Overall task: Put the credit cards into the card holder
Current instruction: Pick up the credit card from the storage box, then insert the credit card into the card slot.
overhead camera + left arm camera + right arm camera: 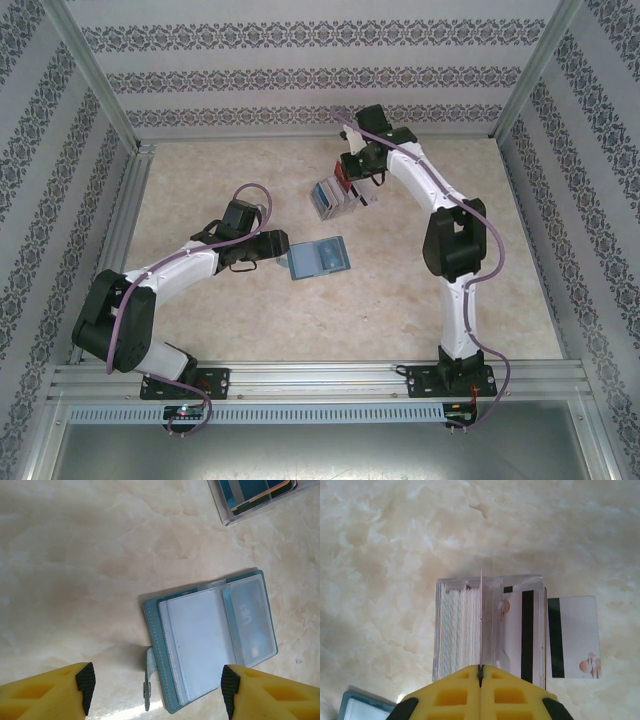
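One card [481, 605] stands edge-on, pinched between the right fingers [515, 692] over the box [460, 630]. The holder [200, 640] lies open on the bench [75, 555] by the wide left fingers [45, 692]. Such a thin grip may let it twist or slip.

One card holder [215, 635]; one clear box [465, 587]; two grippers, left [157, 682] and right [481, 672]. Boxed credit cards [460, 630] too packed to count; one loose card [572, 637].

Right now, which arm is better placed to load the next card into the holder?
Right. The right gripper is shut on a thin card, held edge-on over the clear box. The left gripper is open and empty at the open card holder, probably better suited to steadying it.
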`<control>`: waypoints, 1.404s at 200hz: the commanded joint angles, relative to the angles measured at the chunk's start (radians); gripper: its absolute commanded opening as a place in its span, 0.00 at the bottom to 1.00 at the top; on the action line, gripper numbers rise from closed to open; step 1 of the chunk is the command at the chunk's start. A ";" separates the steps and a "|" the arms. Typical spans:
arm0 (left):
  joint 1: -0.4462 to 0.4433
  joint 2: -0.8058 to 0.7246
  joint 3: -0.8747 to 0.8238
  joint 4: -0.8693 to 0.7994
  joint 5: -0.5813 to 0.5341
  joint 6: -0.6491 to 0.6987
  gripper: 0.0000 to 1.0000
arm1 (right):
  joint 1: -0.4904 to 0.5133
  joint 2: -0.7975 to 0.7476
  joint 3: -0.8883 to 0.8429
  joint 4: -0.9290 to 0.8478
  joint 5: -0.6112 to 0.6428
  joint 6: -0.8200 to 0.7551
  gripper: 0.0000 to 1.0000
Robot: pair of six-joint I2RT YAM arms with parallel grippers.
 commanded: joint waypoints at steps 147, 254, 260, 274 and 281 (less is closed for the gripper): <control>0.010 0.059 -0.068 0.079 0.105 -0.045 0.66 | -0.077 -0.513 -0.903 0.720 -0.564 0.453 0.00; 0.010 0.181 -0.065 0.130 0.165 -0.053 0.56 | 0.009 -0.429 -1.272 1.116 -0.588 0.651 0.00; 0.010 0.183 -0.065 0.129 0.164 -0.053 0.55 | 0.011 -0.416 -1.273 1.139 -0.594 0.662 0.00; 0.010 0.184 -0.065 0.129 0.167 -0.054 0.54 | 0.023 -0.389 -1.270 1.183 -0.609 0.684 0.00; 0.010 0.186 -0.065 0.130 0.169 -0.053 0.54 | 0.030 -0.379 -1.263 1.182 -0.606 0.680 0.00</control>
